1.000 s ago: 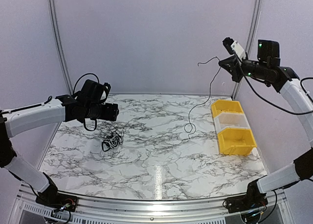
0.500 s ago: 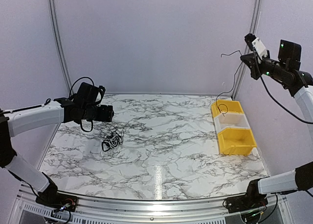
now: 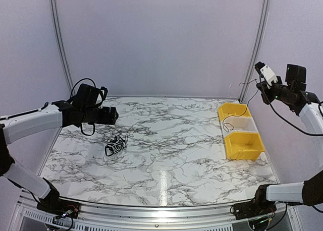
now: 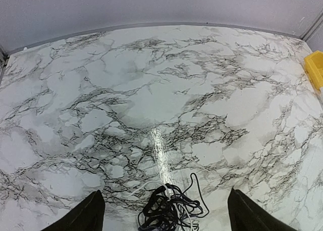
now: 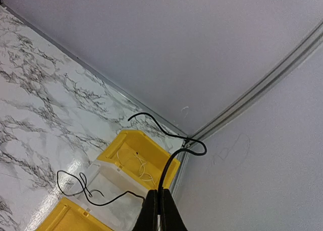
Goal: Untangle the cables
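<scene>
Pale lilac walls (image 3: 161,39) on three sides, closed around a white table (image 3: 171,160) veined with black like marble. Reaching in low and level from the left edge, the left arm (image 3: 35,121); raised high by the back right corner, the right arm (image 3: 309,112). Far off to the right of the left fingers and roughly below the right ones, a row of bins along the table's right side: a yellow bin (image 3: 245,146) nearest, a pale see-through bin (image 3: 238,124) in the middle, a second yellow bin (image 3: 233,110) at the back. Left gripper (image 3: 114,115) held above the table, fingers (image 4: 90,215) spread wide with nothing between them. Right gripper (image 5: 159,211) up in the air, fingers pressed together and pinching a single thin black cable (image 5: 164,174). Just below and slightly ahead of the left fingers, lying on the marble and framed between them in the wrist view, the bundle of cables (image 3: 116,144): mostly black loops with a pale strand, touched by neither pad. From the right fingers, one end of the black cable curling up toward the wall corner, the other drooping in a loose loop over the middle bin; touching it or not, impossible to tell. Inside the second yellow bin, a thin pale wire (image 5: 135,161).
</scene>
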{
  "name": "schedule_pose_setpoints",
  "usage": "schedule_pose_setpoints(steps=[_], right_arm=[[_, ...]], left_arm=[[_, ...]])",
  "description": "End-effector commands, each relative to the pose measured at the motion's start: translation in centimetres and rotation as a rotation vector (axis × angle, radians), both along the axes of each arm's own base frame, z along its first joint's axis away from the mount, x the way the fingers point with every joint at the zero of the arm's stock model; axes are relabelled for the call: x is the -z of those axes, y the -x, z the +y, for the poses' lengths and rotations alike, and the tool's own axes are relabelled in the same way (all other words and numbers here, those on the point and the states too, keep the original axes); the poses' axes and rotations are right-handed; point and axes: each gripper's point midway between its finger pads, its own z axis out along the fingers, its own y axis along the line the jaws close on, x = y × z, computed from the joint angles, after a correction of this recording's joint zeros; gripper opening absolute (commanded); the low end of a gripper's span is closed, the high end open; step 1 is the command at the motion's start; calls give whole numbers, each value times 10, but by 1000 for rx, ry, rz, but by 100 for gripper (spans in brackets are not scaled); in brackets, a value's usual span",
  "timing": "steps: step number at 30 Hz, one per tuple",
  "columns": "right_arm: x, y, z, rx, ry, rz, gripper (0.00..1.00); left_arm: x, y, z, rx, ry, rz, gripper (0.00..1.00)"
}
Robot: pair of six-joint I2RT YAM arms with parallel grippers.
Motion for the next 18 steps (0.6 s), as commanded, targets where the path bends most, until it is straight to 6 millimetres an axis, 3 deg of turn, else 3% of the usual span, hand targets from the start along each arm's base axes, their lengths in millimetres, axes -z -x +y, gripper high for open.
schedule_pose_setpoints(steps=[1,8,13,18], right_arm=[[14,-6,-42,127,-4,13,0],[42,-13,-86,256,-20,72,0],[47,-14,-82,234,-24,81,0],[94,-18,-75,186,-66,203,0]], left_arm=[[-20,5,-6,21,78,-36,87],[-32,13,-8,42,128,-52,87],[-40,17,-10,53,157,-61,87],[-46,20,-12,65,180,-69,87]])
